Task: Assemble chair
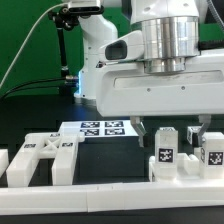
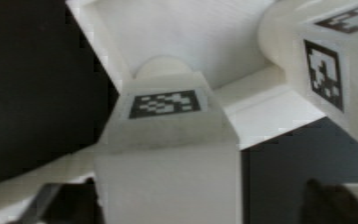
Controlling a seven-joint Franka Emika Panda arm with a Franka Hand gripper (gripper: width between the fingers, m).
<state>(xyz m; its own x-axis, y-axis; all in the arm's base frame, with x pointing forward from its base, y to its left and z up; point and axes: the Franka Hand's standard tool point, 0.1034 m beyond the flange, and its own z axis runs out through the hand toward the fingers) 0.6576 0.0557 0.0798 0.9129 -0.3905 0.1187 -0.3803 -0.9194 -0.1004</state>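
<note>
Tool [image 2: 195, 197] wide open, straddling tagged chair part [image 2: 165, 150].

Glossy white arm [image 1: 150, 92], silver wrist collar [image 1: 168, 42], dark-fingered claw [image 1: 170, 128]

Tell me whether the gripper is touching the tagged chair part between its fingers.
No. In the wrist view the gripper straddles the tagged chair part; one finger stands off it, and the exterior view shows a gap at the other too.
</note>
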